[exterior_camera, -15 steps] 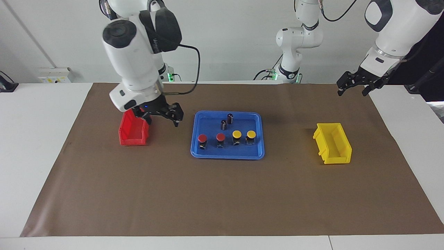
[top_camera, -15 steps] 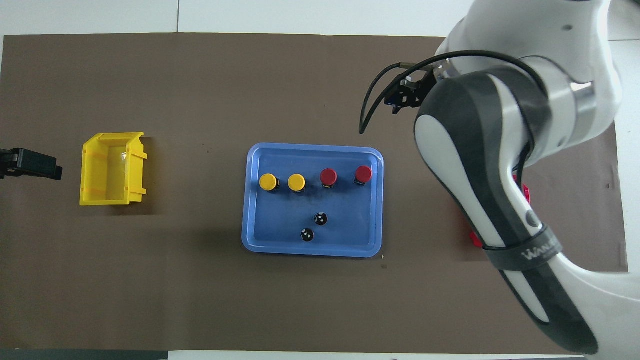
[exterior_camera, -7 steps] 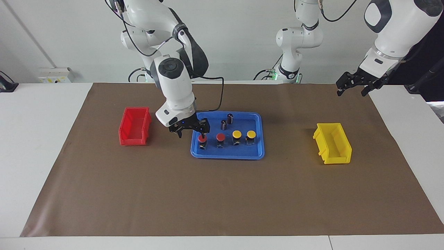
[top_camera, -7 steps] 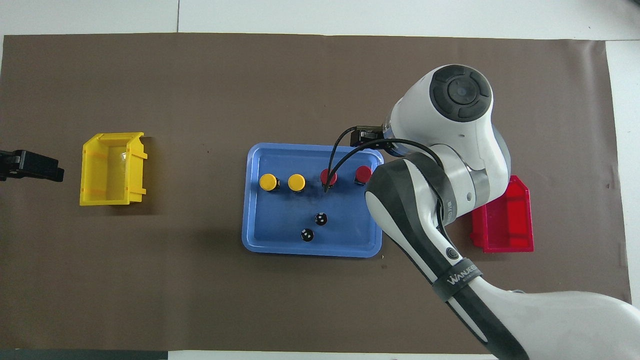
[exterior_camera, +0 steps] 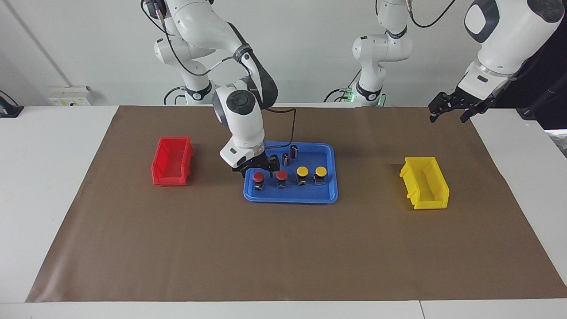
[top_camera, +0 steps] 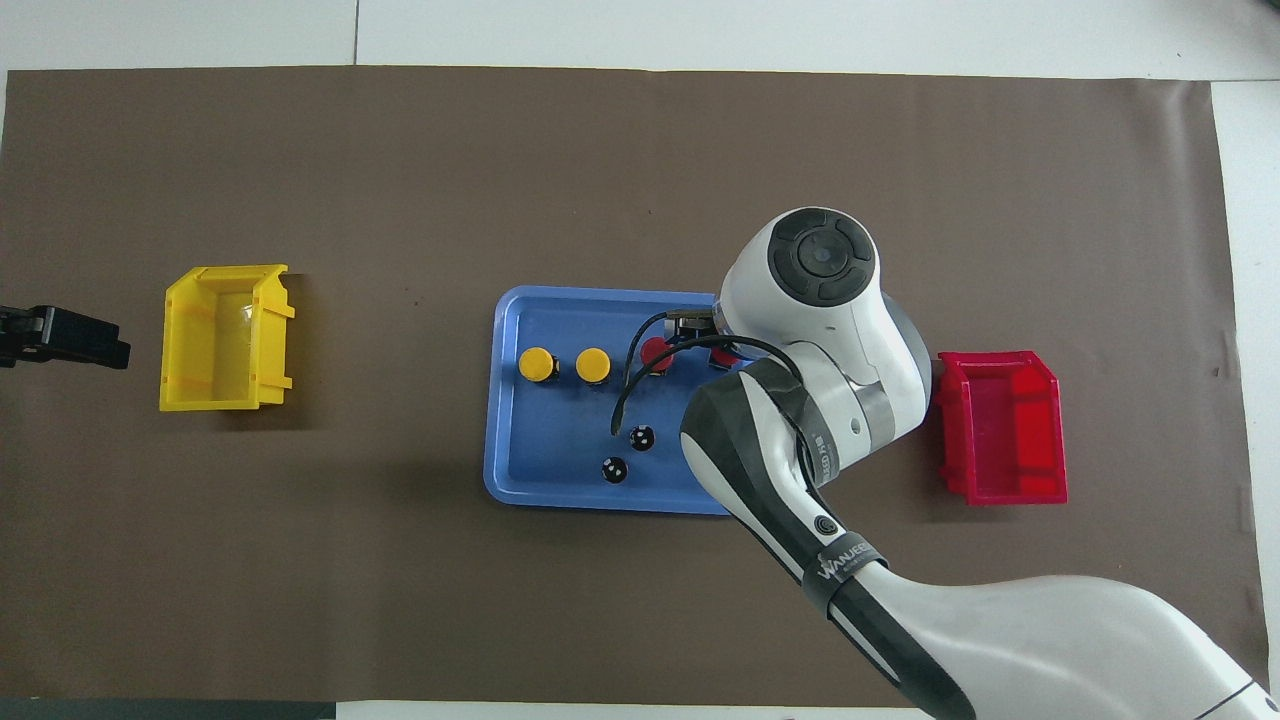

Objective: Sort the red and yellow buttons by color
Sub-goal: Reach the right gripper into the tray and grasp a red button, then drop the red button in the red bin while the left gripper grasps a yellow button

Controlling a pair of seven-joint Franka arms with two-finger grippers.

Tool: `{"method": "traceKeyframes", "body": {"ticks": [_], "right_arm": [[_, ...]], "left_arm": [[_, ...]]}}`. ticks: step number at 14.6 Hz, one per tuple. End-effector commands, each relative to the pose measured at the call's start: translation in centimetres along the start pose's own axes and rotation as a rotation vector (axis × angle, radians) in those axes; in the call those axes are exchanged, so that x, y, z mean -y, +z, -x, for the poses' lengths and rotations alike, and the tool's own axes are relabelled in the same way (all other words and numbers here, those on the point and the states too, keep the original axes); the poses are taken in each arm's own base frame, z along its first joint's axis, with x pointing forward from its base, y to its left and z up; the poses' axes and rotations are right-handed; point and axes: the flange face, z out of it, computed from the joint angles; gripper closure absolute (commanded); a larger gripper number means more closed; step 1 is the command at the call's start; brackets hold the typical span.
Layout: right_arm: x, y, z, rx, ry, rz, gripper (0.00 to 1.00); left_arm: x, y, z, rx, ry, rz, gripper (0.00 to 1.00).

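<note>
Two red buttons and two yellow buttons stand in a row in the blue tray. My right gripper is open and empty, low over the red button at the row's end toward the right arm. In the overhead view the right arm hides most of that button; the other red button and the yellow ones show. My left gripper is open and waits in the air over the left arm's end of the table.
Two dark grey cylinders stand in the tray, nearer to the robots than the buttons. A red bin sits toward the right arm's end of the brown mat, a yellow bin toward the left arm's end.
My right gripper has swung from beside the red bin to the tray and now sits low over the red buttons. The left arm has barely moved. No button has moved.
</note>
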Motion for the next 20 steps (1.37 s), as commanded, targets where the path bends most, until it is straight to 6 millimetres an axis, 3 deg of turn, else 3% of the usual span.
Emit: {"method": "traceKeyframes", "body": {"ticks": [1, 9, 11, 14, 17, 19, 20], "right_arm": [[-0.4, 0.5, 0.5, -0.006, 0.014, -0.001, 0.07], [-0.6, 1.9, 0.7, -0.038, 0.007, -0.018, 0.29], [-0.6, 2.0, 0.9, -0.025, 0.003, -0.011, 0.33], [-0.2, 2.4, 1.5, -0.014, -0.009, -0.005, 0.35], [-0.3, 2.4, 1.5, -0.018, -0.01, -0.007, 0.41], [-0.5, 2.4, 1.3, -0.02, -0.019, -0.008, 0.61], [-0.6, 2.2, 1.1, -0.022, -0.03, -0.008, 0.71]], "left_arm": [[0.1, 0.1, 0.8, -0.016, -0.015, 0.016, 0.0], [0.1, 0.2, 0.8, -0.019, -0.018, 0.016, 0.0], [-0.7, 0.4, 0.4, -0.044, -0.02, 0.013, 0.0], [-5.5, 1.4, 0.6, -0.089, -0.088, 0.013, 0.0], [-12.8, 3.7, 0.2, -0.119, -0.138, 0.024, 0.0], [-17.7, 6.5, -0.3, -0.14, -0.161, 0.037, 0.0], [-19.1, 7.7, -0.7, -0.154, -0.169, 0.044, 0.0]]}}
